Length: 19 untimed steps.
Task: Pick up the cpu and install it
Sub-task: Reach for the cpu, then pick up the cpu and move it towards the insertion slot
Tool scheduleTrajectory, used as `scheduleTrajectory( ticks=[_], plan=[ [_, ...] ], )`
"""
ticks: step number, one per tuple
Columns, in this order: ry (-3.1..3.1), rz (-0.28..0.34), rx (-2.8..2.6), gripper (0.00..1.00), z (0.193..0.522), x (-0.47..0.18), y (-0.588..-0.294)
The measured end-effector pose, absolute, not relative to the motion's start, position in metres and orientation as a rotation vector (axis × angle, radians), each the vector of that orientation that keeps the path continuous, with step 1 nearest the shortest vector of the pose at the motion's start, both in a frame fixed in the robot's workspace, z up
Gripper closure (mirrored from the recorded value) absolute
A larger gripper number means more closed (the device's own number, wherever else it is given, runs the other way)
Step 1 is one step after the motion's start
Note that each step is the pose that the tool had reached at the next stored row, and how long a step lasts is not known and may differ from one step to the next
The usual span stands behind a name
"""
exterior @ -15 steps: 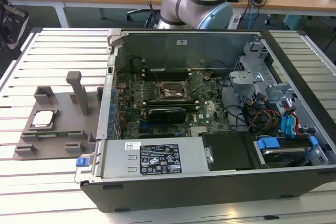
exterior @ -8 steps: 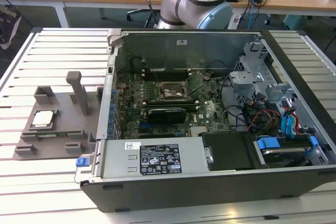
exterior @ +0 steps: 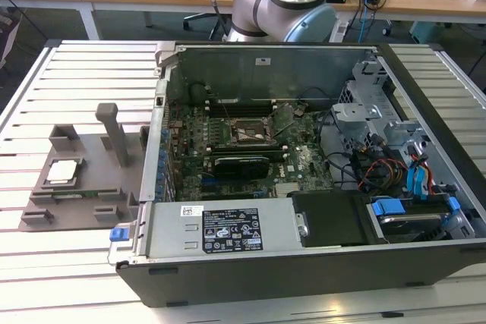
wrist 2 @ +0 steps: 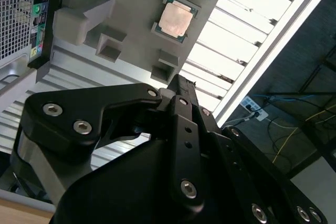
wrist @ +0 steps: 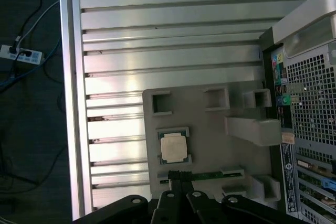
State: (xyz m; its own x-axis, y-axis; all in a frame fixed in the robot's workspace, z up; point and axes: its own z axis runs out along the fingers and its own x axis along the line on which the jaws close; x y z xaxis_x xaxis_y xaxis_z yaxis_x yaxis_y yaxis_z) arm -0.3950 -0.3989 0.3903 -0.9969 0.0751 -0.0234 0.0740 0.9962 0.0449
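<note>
Operator: Location of cpu [exterior: 63,171]?

Technician: Lies flat, metal plate up, in a square recess of the grey tray [exterior: 91,158]. Tray position: on the slatted counter [exterior: 76,66] at the exterior view's left, just beside the open computer case [exterior: 266,278]. Not lifted, not installed.

Operator: Purpose of recess?

Technician: Probably to fix the cpu at one known spot and to block sliding. Plate-up orientation likely chosen to shield the underside and to leave the edges free for a grasp.

Operator: State of end effector [wrist: 179,176]?

Technician: Clenched, fingertips pressed together, nothing between them. Hovers well above the tray, apart from the cpu, no contact. In the second wrist view, black end effector [wrist 2: 180,81] in the foreground, cpu [wrist 2: 175,20] beyond its tip.

Operator: Reason for case on its side, panel off?

Technician: Turns the motherboard [exterior: 190,146] face up for straight access from above. Exposes the socket frame [exterior: 250,133] near the middle of the board, just beside the long black expansion card [exterior: 241,163]. Socket contents too small to judge.

Operator: Obstacles near the cpu?

Technician: Upright post [exterior: 114,130] on the same tray, near the recess, between cpu and case in the exterior view. Judged a collision hazard for low sideways travel.

Operator: Progress?

Technician: Judged early: pick-up not yet made, installation untouched.
</note>
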Motion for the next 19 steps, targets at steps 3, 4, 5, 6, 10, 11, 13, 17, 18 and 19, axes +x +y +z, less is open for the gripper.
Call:
scheduleTrajectory(
  ticks=[3, 4, 5, 6, 10, 11, 13, 17, 18, 19],
  plan=[
    [3.114, 0.069, 0.117, 0.89, 0.3903, -0.3951, -0.3989],
    [3.114, 0.068, 0.117, 0.89, 0.3903, -0.3952, -0.3988],
    [3.114, 0.068, 0.117, 0.89, 0.3903, -0.3952, -0.3989],
    [3.114, 0.069, 0.117, 0.89, 0.3903, -0.3952, -0.3989],
    [3.114, 0.069, 0.117, 0.89, 0.3903, -0.3953, -0.3989],
    [3.114, 0.069, 0.117, 0.89, 0.3903, -0.3953, -0.3988],
    [3.114, 0.069, 0.116, 0.89, 0.3903, -0.3954, -0.3989],
    [3.114, 0.069, 0.117, 0.89, 0.3903, -0.3955, -0.3989],
    [3.114, 0.069, 0.117, 0.89, 0.3903, -0.3956, -0.3989],
    [3.114, 0.069, 0.117, 0.89, 0.3903, -0.3956, -0.3988]
  ],
)
